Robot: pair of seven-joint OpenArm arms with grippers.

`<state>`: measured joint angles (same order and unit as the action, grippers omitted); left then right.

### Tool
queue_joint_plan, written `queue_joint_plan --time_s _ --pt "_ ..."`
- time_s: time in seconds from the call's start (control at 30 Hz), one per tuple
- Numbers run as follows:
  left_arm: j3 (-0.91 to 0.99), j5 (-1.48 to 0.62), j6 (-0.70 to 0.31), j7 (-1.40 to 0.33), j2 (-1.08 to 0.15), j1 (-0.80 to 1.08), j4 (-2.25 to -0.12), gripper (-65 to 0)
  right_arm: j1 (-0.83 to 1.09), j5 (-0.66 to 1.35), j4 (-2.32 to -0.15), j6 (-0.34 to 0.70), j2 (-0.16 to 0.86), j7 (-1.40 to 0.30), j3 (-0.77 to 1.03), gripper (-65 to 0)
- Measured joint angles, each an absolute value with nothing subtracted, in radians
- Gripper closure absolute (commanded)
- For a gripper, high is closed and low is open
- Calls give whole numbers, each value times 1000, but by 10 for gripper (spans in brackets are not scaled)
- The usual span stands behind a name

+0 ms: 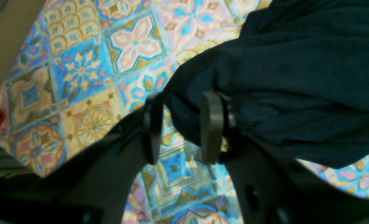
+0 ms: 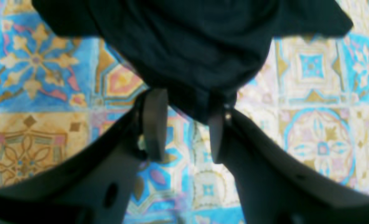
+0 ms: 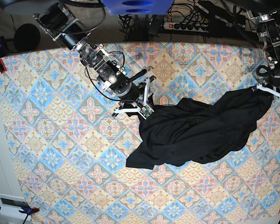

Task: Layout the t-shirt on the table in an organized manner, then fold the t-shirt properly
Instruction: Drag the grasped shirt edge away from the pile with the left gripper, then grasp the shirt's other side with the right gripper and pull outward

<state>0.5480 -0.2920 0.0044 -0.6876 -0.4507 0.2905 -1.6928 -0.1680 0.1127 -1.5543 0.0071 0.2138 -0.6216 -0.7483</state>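
**Black t-shirt lying below two parted grippers**

The t-shirt [image 3: 200, 128] lies crumpled across the right half of the base view, a dark heap running from the centre of the frame out toward the right edge, with one lobe drooping down to the lower centre. It rests on the table [image 3: 60, 140], whose pastel tile-patterned cloth fills nearly the whole picture.

The right gripper [image 3: 139, 103] sits just above and left of centre in the base view, at the garment's upper left end. In the right wrist view, the right gripper [image 2: 186, 124] has its jaws standing partly open, with an end of the black t-shirt [image 2: 184, 46] lying below the fingers; the jaws do not pinch the fabric.

The left gripper [image 3: 272, 89] is at the right edge of the base view, at the garment's far right end. In the left wrist view, the left gripper [image 1: 182, 127] is likewise parted, and an end of the t-shirt [image 1: 296, 77] lies below the fingers [image 1: 212, 127], not touching them.
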Motion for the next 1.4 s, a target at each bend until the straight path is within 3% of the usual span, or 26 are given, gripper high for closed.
queue_joint_plan --time_s 0.67,0.77,0.9,1.4 --pt "546 -292 4 -682 -399 305 -1693 -203 -359 109 -1328 2 216 -595 -955 -220" --pt "546 -292 4 -682 -399 304 -1693 -203 -372 109 -1312 4 216 -587 -967 -158" --pt "546 -292 4 -682 -399 302 -1693 -203 -368 112 -1312 7 210 -592 -967 0" --pt "545 -292 4 -682 -399 299 -1693 -203 -350 113 -1405 15 336 -608 -524 0"
